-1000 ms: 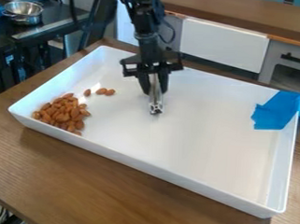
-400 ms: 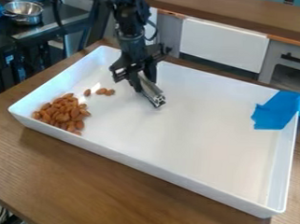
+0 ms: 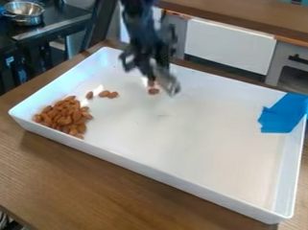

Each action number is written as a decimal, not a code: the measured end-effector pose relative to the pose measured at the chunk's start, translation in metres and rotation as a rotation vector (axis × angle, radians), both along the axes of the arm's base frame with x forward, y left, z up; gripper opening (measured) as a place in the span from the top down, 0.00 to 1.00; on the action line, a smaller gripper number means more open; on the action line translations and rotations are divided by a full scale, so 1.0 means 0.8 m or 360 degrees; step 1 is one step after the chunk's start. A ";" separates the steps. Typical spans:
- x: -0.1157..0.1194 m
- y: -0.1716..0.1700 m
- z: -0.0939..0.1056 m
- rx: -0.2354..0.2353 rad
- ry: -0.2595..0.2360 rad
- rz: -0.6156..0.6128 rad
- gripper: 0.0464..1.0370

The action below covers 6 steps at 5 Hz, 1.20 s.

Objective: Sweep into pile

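Note:
My gripper (image 3: 150, 69) hangs over the back left-centre of the white tray (image 3: 160, 174), shut on a metal scoop-like tool (image 3: 166, 80) that tilts down to the right. Beside the tool's left edge lie a couple of almonds (image 3: 153, 91). Further left are a few loose almonds (image 3: 104, 93) in a short row. The main pile of almonds (image 3: 63, 115) rests in the tray's left corner.
Blue tape (image 3: 283, 114) is stuck over the tray's right rim. The tray walls stand around the almonds, on a wooden table (image 3: 83, 181). A metal bowl (image 3: 24, 12) sits on a dark surface at the back left.
The gripper and tool have swung and moved back toward the tray's rear wall. A couple of almonds have come into view beside the tool; the pile has not moved.

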State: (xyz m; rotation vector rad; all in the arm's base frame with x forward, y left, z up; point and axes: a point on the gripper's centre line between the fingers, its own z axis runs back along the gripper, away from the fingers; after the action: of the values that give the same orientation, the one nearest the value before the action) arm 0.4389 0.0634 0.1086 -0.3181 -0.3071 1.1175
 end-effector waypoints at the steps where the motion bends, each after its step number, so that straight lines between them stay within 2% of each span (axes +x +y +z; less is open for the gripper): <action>1: 0.006 -0.003 0.030 -0.0026 -0.0063 -0.0001 0.66; 2: 0.015 -0.003 0.018 0.0032 -0.0034 0.0015 0.66; 3: 0.017 -0.014 -0.008 0.0063 0.0038 -0.0008 0.66; 4: 0.016 -0.016 -0.016 0.0092 0.0033 -0.0023 0.66; 5: 0.006 -0.031 -0.037 0.0119 0.0080 -0.0088 0.66; 6: 0.007 -0.032 -0.037 0.0129 0.0081 -0.0085 0.66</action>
State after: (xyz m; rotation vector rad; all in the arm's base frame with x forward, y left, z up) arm 0.4443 0.0375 0.0793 -0.2247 -0.2962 1.0559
